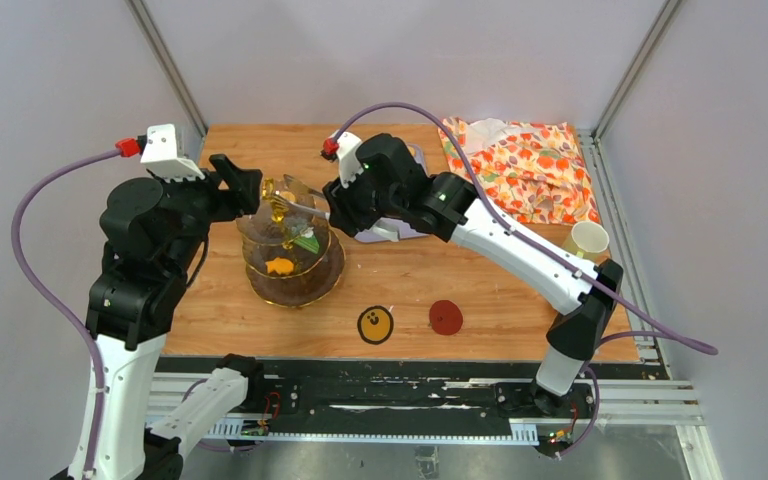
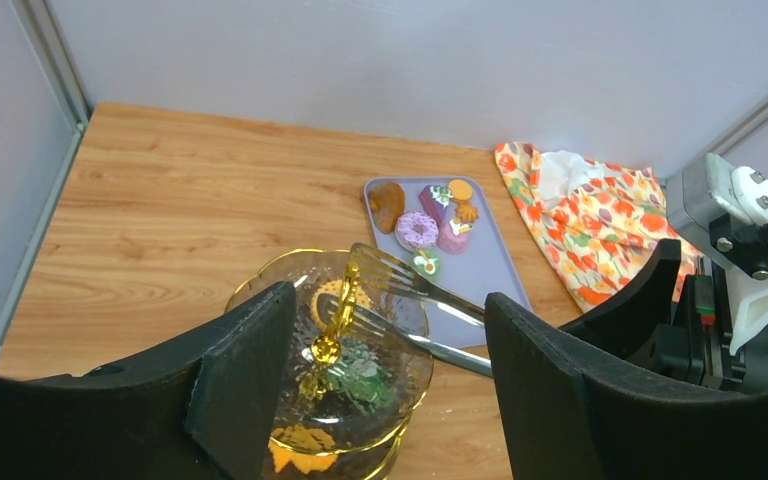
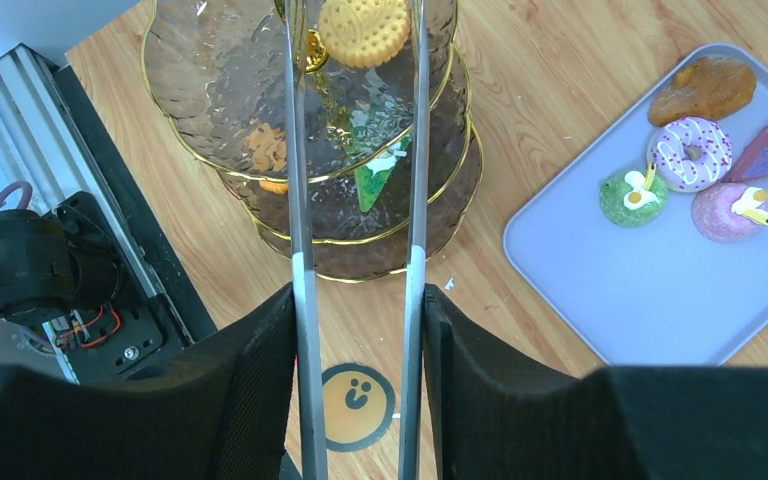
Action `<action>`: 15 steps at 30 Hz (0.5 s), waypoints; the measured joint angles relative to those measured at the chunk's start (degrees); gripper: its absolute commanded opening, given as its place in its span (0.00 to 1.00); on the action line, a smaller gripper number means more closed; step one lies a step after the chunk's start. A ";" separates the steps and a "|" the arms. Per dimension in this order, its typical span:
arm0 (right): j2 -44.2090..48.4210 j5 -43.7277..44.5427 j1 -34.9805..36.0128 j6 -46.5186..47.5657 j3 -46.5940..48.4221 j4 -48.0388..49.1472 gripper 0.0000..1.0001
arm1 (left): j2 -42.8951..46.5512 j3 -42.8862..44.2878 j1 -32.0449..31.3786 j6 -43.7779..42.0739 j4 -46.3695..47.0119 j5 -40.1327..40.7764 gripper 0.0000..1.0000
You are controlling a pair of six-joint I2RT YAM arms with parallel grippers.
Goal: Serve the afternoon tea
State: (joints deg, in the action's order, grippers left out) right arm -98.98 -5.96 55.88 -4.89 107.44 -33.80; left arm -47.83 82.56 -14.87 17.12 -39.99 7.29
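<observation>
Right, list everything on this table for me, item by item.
glass stand: one, clear with gold rims and handle, left of centre
biscuit: one, golden, between the tong tips on the top tier
stand pastries: two seen, orange and green, below the top tier
tray: one, lilac, behind and right of the stand
tray pastries: at least six, brown, purple-white donut, green, pink, purple, orange
tongs: one pair, metal, reaching over the stand
cloth: one, orange floral, far right corner
mug: one, pale yellow, right edge
round markers: two, yellow and red, near edge
left gripper: black, open, beside the stand
right gripper: black, holding the tongs
</observation>
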 measured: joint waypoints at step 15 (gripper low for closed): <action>4.28 5.81 0.09 0.74 -3.65 1.60 0.19 | 0.02 -0.11 0.00 0.04 0.00 -0.09 0.74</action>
State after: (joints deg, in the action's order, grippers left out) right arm -94.70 -0.14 55.96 -4.14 103.79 -32.21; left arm -47.81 82.46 -14.87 17.17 -39.99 7.20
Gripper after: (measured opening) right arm 0.312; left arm 0.736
